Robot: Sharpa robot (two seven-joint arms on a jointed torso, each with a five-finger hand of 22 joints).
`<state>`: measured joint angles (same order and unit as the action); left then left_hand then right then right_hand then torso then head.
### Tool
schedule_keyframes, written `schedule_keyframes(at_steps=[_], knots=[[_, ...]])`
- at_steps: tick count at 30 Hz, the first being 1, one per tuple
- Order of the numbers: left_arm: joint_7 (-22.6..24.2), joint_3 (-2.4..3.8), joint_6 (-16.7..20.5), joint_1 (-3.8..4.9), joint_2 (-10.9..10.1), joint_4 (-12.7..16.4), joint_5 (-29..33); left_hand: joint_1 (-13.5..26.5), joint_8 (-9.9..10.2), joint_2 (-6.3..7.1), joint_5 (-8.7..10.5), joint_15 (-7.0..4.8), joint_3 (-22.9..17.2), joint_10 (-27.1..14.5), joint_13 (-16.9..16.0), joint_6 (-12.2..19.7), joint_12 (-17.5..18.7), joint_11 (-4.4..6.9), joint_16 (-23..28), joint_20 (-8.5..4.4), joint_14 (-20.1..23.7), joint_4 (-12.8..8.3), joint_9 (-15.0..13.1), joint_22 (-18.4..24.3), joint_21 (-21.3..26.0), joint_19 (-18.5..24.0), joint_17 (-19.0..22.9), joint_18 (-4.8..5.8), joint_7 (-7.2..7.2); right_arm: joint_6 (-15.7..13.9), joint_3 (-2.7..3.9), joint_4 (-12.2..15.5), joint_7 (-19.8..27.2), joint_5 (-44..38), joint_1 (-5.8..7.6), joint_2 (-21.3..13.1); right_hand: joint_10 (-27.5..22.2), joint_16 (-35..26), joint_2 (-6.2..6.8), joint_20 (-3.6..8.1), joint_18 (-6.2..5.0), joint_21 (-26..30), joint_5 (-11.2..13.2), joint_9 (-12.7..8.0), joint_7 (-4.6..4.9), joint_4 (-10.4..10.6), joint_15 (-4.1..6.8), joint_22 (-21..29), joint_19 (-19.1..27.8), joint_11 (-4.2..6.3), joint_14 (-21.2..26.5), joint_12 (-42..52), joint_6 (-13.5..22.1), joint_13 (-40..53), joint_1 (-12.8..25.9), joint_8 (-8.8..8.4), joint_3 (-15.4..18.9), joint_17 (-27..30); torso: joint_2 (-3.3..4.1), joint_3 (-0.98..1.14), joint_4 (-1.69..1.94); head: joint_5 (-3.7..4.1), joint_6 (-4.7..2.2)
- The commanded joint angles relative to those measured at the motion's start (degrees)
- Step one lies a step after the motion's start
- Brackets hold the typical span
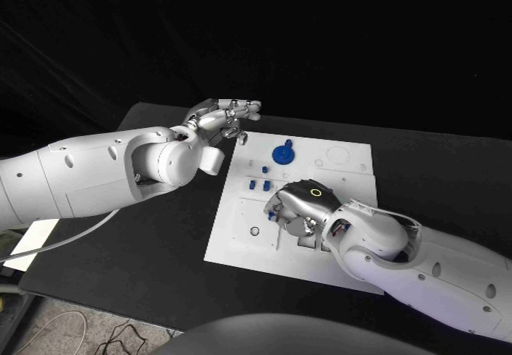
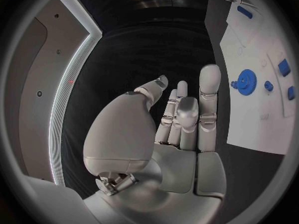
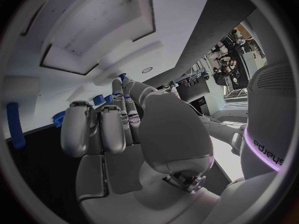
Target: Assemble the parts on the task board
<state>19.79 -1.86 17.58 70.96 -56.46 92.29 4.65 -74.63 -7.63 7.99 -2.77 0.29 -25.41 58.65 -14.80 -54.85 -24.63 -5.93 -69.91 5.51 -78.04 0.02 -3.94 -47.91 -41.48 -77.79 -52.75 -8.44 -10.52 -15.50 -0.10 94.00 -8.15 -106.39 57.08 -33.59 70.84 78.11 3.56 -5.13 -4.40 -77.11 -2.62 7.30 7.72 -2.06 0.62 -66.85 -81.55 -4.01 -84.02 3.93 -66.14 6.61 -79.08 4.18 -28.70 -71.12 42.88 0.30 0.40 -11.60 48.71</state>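
The right hand (image 1: 302,209) is hovering over the middle of the board (image 1: 347,255) with fingers curling down over small blue parts (image 1: 258,185); whether it is pinching one I cannot tell, and a loose grip there is risking a part slipping or seating crooked. The left hand (image 1: 221,118) is hovering empty, fingers apart, off the board's far left corner above the tabletop (image 1: 139,259), near the blue gear (image 1: 283,154), where a careless sweep could be knocking it.

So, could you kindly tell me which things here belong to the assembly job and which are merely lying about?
Belonging to the job:
task board
blue gear
small blue parts
right hand over the board
left hand off the board

Lying about:
black table
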Motion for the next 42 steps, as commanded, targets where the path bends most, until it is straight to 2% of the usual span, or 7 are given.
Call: schedule_keyframes(at_steps=[1,10,15,18,34,39,42], knots=[[0.39,0.03,-0.71,0.04,0.07,0.18,-0.3,-0.23,-0.34,0.11,-0.19,0.35,0.25,-0.45,-0.05,0.46,-0.19,0.15,-0.23,0.47,-0.13,-0.13,0.06,0.06,0.37,-0.1,0.05,-0.55,-0.05,1.94,-0.11,-0.08,-0.36,-1.16,-0.14,0.24,-0.05,0.09,-0.02,0.43,-0.26,-0.08,-0.36,0.09,-0.06,0.01,0.38,0.1,0.07,0.21,-2.78,-0.16,-0.26,0.02,0.56,0.09,-0.19,0.07,0.02,0.0,0.03,-0.09,0.15],[0.01,0.03,-1.15,0.04,-0.08,0.3,-0.33,-0.24,-0.38,0.1,-0.19,0.38,0.29,-0.66,-0.08,0.59,-0.33,0.1,-0.25,0.5,-0.11,-0.15,0.06,0.12,0.44,-0.08,0.08,-0.55,-0.08,2.59,-0.23,-0.18,-0.59,-1.24,-0.22,0.27,-0.81,0.08,0.95,0.36,-0.26,0.0,-0.42,-0.03,0.15,0.12,0.21,0.21,0.14,-0.03,-2.74,-0.44,0.52,-0.2,1.69,-0.42,0.49,0.19,-0.01,0.01,-0.07,-0.13,0.32],[-0.27,0.03,-1.45,0.04,-0.14,0.29,-0.35,-0.21,-0.43,0.11,-0.18,0.43,0.35,-0.95,-0.11,0.76,-0.46,0.03,-0.25,0.55,-0.07,-0.16,0.05,0.26,0.61,-0.03,0.17,-0.58,-0.14,-0.55,-0.24,-0.4,-0.57,-1.12,-0.23,0.2,-6.29,-1.02,3.74,-0.78,-0.79,1.9,-0.6,-1.47,2.07,1.33,-1.31,3.28,1.49,-1.78,-2.2,-0.39,6.14,-1.53,4.76,-0.77,2.61,1.97,-0.05,0.0,-0.05,-0.1,0.29],[-0.47,0.03,-1.67,0.04,-0.12,0.28,-0.35,-0.14,-0.46,0.13,-0.18,0.47,0.42,-1.09,-0.13,0.83,-0.55,-0.01,-0.27,0.57,-0.06,-0.12,0.05,0.28,0.63,-0.03,0.16,-0.58,-0.17,-3.04,-0.24,-0.42,-0.36,-0.94,-0.23,0.16,-8.06,-2.23,4.26,-1.23,-1.39,3.82,-0.62,-2.18,2.42,1.54,-1.61,6.26,2.73,-2.27,-1.66,-0.13,8.54,-1.85,4.97,-0.73,3.52,3.68,-0.03,0.02,-0.07,-0.07,0.19],[-1.66,0.03,-2.85,0.04,-0.21,0.19,-0.54,0.04,-0.73,0.13,-0.19,0.77,0.95,-2.72,-0.3,1.84,-1.29,-0.38,-0.48,0.82,0.08,-0.1,0.05,0.72,1.2,0.16,0.18,-0.64,-0.49,-11.52,0.18,3.03,0.65,1.26,-0.19,-3.32,-8.47,-2.88,3.27,-1.3,-1.6,4.78,-2.05,-2.44,2.23,1.83,-1.48,7.42,2.74,-2.1,-1.55,2.09,7.81,-1.87,3.98,-0.1,4.26,4.62,-0.08,0.02,-0.1,0.56,-0.2],[-1.71,0.03,-2.99,0.04,-0.46,0.29,-0.65,0.01,-0.78,0.1,-0.19,0.79,0.98,-2.84,-0.32,1.91,-1.39,-0.4,-0.53,0.84,0.07,-0.11,0.04,0.68,1.14,0.13,0.14,-0.63,-0.51,-9.05,1.27,6.42,-0.76,4.15,1.14,-8.29,-8.31,-2.9,4.11,-1.15,-1.57,4.82,-2.45,-2.48,2.0,2.29,-1.35,7.44,2.55,-1.93,-1.6,2.62,7.29,-1.95,4.74,-0.16,5.23,4.72,-0.11,-0.05,-0.18,1.23,-0.67],[-1.71,0.02,-2.93,0.04,-0.67,0.35,-0.76,0.01,-0.78,0.1,-0.19,0.79,0.98,-2.84,-0.32,1.91,-1.39,-0.4,-0.53,0.84,0.07,-0.11,0.04,0.68,1.14,0.13,0.14,-0.63,-0.51,-5.85,1.76,7.14,-2.37,5.01,3.01,-11.34,-9.71,-3.11,5.18,-1.06,-1.6,5.1,-2.64,-2.72,1.57,2.94,-1.23,7.76,2.56,-1.77,-1.56,2.49,7.75,-2.3,5.73,-0.49,7.4,5.04,-0.22,-0.05,-0.34,1.87,-1.15]])
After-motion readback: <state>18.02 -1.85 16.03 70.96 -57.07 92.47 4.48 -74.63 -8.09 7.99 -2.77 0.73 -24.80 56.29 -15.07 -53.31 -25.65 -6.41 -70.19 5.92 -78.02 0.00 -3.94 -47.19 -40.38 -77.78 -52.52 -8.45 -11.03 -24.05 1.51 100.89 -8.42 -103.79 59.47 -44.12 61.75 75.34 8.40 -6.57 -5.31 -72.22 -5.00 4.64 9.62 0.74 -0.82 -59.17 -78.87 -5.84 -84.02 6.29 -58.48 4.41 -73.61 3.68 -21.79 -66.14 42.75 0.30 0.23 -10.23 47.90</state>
